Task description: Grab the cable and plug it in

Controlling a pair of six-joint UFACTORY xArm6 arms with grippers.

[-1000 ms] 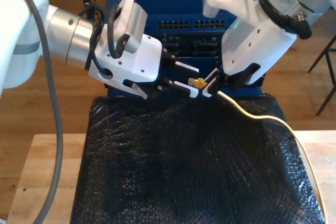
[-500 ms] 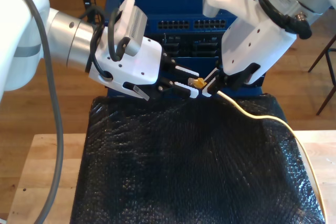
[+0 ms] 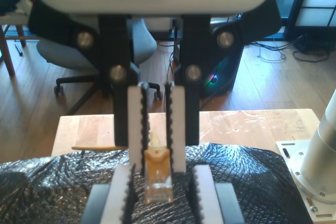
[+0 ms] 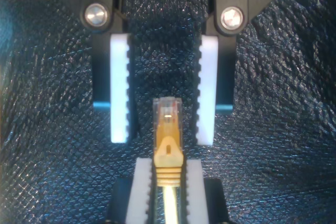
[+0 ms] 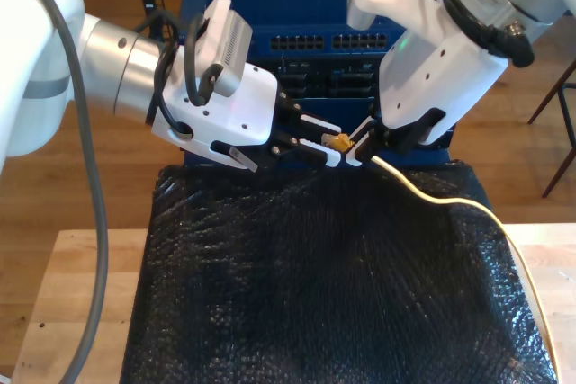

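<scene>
The cable [image 5: 450,200] is thin and pale yellow and runs over the black wrap toward the exterior view's right. Its yellowish boot and clear plug [image 5: 339,141] are held above the wrap's far edge. My second gripper [image 4: 168,163] is shut on the boot, with the plug [image 4: 167,111] sticking out past its pads. It belongs to the arm at the exterior view's right. My first gripper [image 3: 163,170], on the arm at the exterior view's left, faces it and is open. Its pads [image 4: 119,87] stand on either side of the plug tip without touching it.
A blue rack with rows of ports [image 5: 328,42] stands just behind both grippers. Black bubble wrap [image 5: 315,294] covers the wooden table [image 5: 81,294]. An office chair [image 3: 79,51] lies beyond the table, and a robot base [image 3: 315,166] stands beside the wrap.
My first gripper has narrowed its open jaws around the plug tip. The second gripper and the cable have held still.
</scene>
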